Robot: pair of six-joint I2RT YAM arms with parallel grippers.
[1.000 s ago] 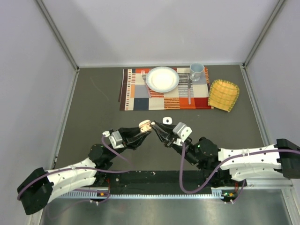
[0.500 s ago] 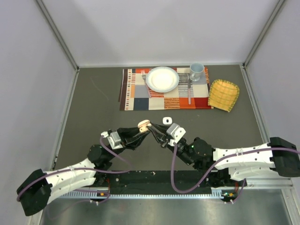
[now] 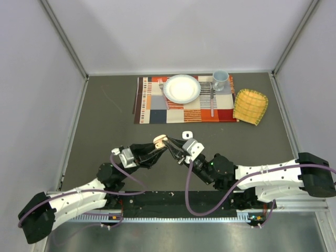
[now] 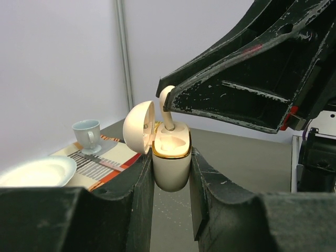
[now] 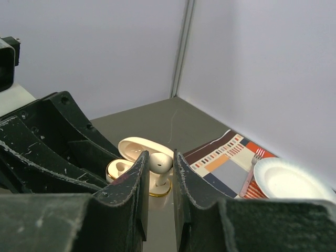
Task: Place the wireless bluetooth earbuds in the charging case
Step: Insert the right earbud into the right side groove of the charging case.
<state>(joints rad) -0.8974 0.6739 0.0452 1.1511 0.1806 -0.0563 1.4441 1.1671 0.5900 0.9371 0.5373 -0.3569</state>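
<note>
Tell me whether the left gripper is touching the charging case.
Touching. The left wrist view shows the charging case clamped in the left gripper, its fingers pressed against both sides with no gap.

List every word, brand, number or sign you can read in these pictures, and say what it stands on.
No text can be read anywhere.
The charging case, earbud, cup and plate show no legible writing.
The placemat shows only coloured patterns.
</note>
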